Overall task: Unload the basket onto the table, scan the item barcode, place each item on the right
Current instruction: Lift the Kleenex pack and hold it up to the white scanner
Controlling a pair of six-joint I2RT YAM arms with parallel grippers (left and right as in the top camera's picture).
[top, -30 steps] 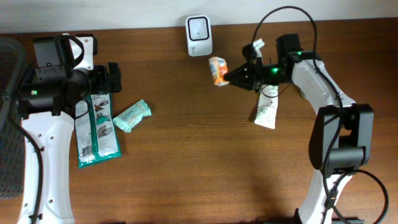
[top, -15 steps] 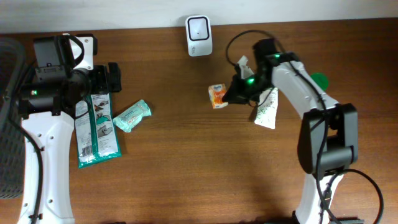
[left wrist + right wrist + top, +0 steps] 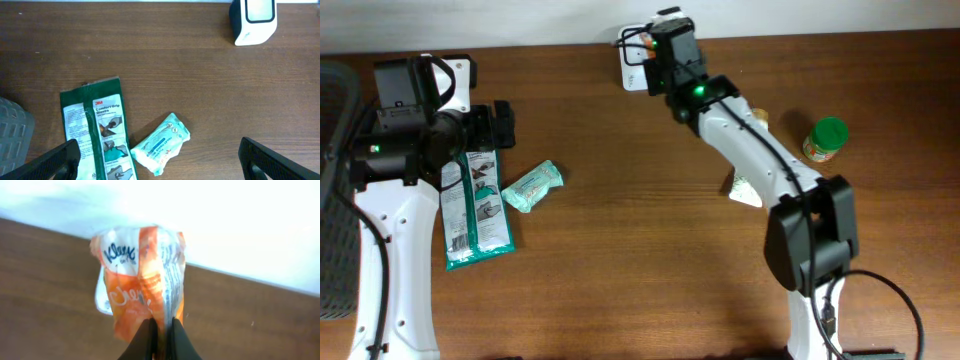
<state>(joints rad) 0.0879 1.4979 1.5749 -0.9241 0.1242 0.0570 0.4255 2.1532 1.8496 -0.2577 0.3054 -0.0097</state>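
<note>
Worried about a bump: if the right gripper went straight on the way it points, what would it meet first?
Probably the white wall. The right gripper, shut on the orange Kleenex pack, points over the table at its back edge towards that wall, so the pack would touch first; how far off is unclear.

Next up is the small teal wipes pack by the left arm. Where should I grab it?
Come straight down with the left gripper and pinch the teal pack across its narrow middle. It lies flat and diagonal, so turn the jaws square to its long sides.
</note>
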